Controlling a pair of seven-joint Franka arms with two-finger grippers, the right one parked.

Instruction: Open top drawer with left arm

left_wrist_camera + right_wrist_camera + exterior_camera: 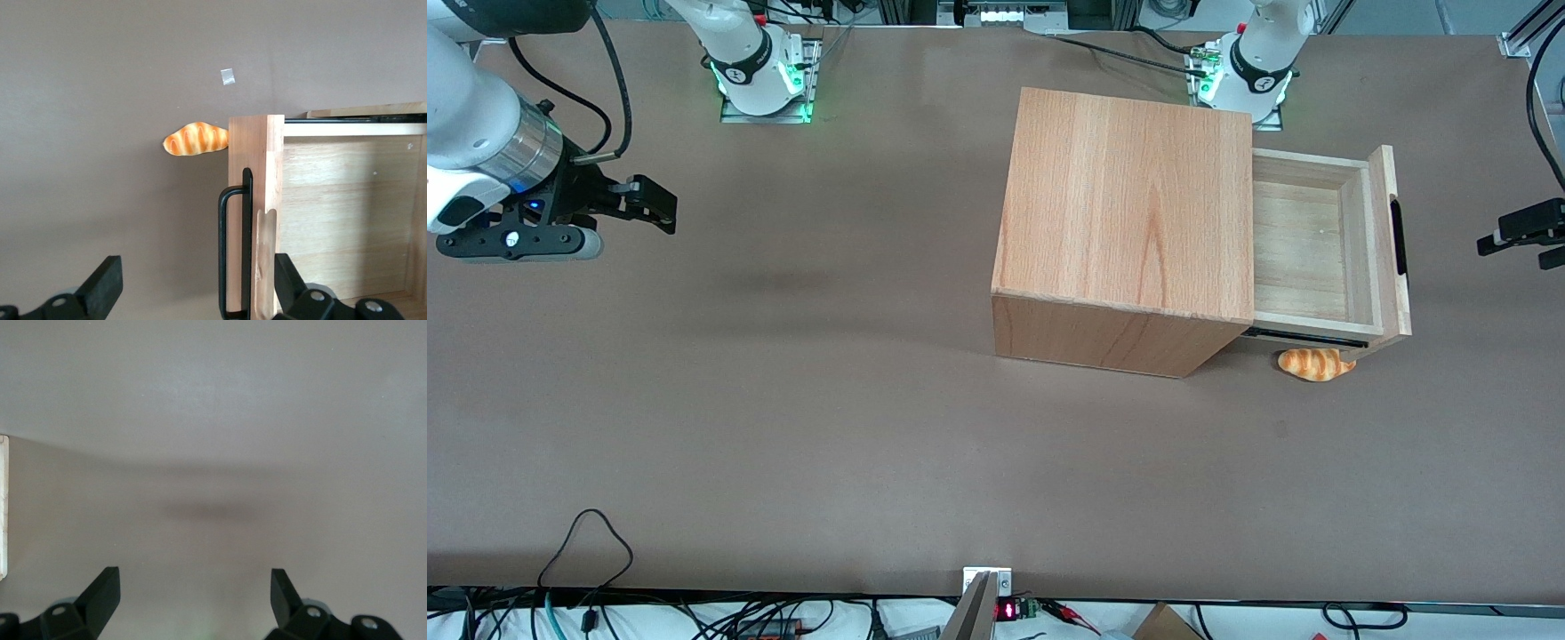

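The top drawer stands pulled out of the wood-grain cabinet toward the working arm's end of the table, and its pale plywood inside shows bare. The black bar handle runs along the front panel. My left gripper hovers in front of the drawer, a short gap away from the handle. It is open. In the left wrist view the gripper has its fingers spread wide, and the handle lies in line between them, untouched.
A striped orange toy bread lies on the brown table under the drawer's corner nearer the front camera; it also shows beside the front panel as the bread. A small white scrap sits on the table.
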